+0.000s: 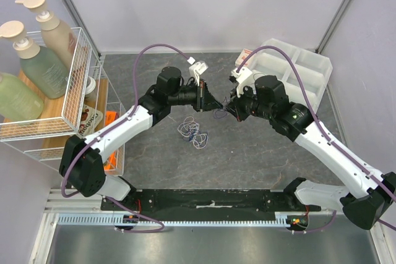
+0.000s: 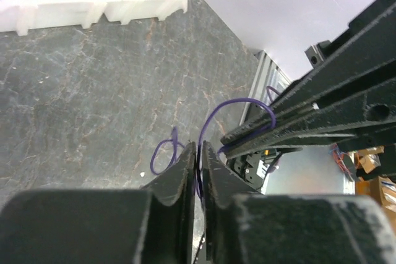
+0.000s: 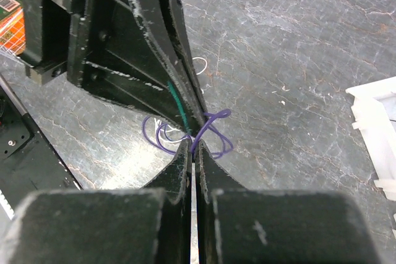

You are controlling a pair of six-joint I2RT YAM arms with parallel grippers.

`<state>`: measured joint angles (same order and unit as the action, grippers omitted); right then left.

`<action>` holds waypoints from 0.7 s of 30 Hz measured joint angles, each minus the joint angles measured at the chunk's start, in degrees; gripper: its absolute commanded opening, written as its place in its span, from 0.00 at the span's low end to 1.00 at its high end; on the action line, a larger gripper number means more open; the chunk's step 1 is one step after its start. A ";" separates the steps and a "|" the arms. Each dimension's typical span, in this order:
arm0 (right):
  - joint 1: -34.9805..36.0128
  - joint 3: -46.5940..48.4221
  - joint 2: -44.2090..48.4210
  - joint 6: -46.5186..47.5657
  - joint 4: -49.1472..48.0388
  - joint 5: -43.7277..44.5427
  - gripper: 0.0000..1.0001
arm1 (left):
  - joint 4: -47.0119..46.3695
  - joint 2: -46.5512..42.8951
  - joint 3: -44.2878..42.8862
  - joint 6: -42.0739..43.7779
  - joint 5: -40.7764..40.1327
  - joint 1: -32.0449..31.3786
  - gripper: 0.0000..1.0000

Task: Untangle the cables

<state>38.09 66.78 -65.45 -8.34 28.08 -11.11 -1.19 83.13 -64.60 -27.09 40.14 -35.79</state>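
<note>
Both grippers meet tip to tip above the middle of the dark table. My left gripper (image 1: 212,104) (image 2: 199,148) has its jaws nearly together on a thin dark blue cable (image 2: 239,104) that runs up between them. My right gripper (image 1: 228,110) (image 3: 193,147) is shut on the same dark blue cable (image 3: 215,119), which curls in small loops just past its tips. A small heap of white and dark blue cables (image 1: 192,133) lies on the table below and left of the grippers. In the right wrist view, white cable loops (image 3: 199,63) show beside the left gripper's fingers (image 3: 154,60).
A white compartment tray (image 1: 297,66) (image 2: 93,4) stands at the back right, with a thin black cable in it. A wire rack (image 1: 74,85) with pump bottles stands along the left edge. An orange box (image 3: 11,26) sits low on that side.
</note>
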 measured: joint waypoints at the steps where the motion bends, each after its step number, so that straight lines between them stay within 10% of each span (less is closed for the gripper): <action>1: 0.00 -0.04 0.02 -0.02 -0.11 -0.26 0.00 | 0.31 0.11 -0.22 0.11 -0.61 -0.04 0.02; 5: 0.00 -0.70 0.26 0.00 -0.55 -0.70 0.06 | 1.86 0.17 -0.50 0.74 -3.23 -0.09 0.02; 11: 0.07 -2.67 0.74 -1.49 -0.55 8.24 0.61 | 2.21 -1.22 -0.50 1.25 -4.46 -0.09 0.02; 21: -2.01 -7.13 6.75 -4.35 -3.15 16.31 0.60 | 2.82 -3.06 -1.88 0.11 -4.72 -0.09 0.02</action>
<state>36.07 59.66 -58.70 -12.69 24.93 5.19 1.63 80.07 -66.48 -26.98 35.42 -35.88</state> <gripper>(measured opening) 0.615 0.032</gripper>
